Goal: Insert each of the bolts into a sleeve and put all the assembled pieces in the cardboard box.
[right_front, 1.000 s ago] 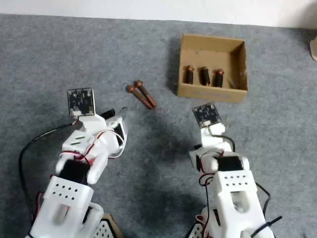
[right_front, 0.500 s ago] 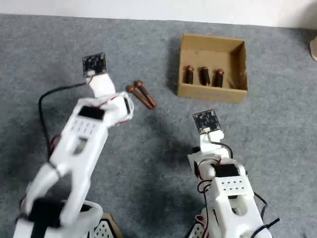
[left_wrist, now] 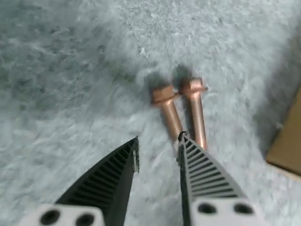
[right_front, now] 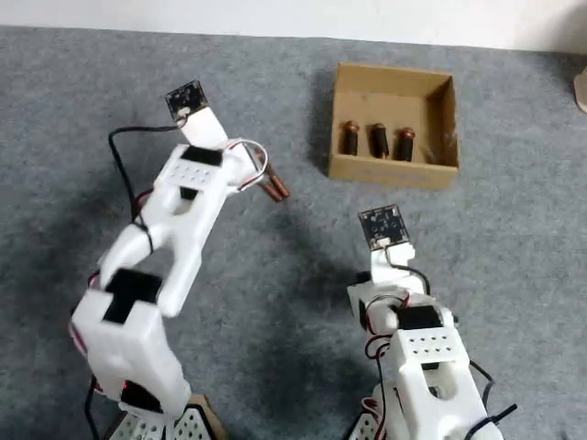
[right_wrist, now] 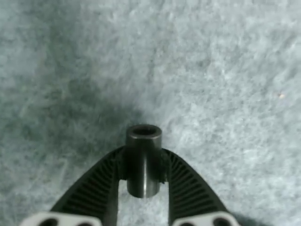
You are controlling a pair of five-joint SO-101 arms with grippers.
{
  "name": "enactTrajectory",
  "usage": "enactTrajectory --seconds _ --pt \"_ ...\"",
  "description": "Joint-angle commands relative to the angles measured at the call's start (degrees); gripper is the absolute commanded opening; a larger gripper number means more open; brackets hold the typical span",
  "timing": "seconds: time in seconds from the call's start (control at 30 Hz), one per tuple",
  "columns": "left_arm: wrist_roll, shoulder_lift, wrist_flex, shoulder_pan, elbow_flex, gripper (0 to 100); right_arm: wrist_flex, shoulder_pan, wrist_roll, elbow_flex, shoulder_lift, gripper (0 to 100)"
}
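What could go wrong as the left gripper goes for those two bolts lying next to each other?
One bolt lies close beside its neighbour, and the open left gripper hangs with a fingertip over their shanks, so closing might pinch both or roll one away. The right gripper holds the sleeve by its sides only, so pushing a bolt in could tilt it or make it slip.

A grey felt mat (right_front: 275, 302) meets a white strip (right_front: 275, 14) at its far edge.
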Motion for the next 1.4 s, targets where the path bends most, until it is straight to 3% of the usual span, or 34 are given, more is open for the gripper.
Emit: enactTrajectory --seconds 0.0,0.53,0.67,0.9,1.13,1.23,1.37 --pt "0.6 3.1 0.4 -0.7 -7.5 15 -1.0 -0.1 -0.2 -0.4 -1.5 0.5" --pt "0.7 16.5 0.4 -0.7 -15.7 14 -1.0 1.6 -0.2 -0.5 -1.5 0.5" --pt "0.4 16.2 1.1 -0.4 -15.7 0 -1.0 2.9 -0.5 -0.2 -2.8 0.5" --pt "-0.4 7.9 9.8 1.6 -16.3 1 2.5 2.7 -0.7 7.5 -24.8 0.5" --pt "-9.9 -3.6 16.0 3.9 -15.5 1 13.4 0.4 -0.3 15.5 -54.9 0.5" --pt "-10.1 -8.7 16.0 5.1 -13.3 1 13.7 -0.8 -0.3 17.2 -53.3 0.5" --pt "-13.5 -15.8 15.9 8.4 -8.7 1 6.5 -1.0 -0.3 17.4 -51.6 0.5"
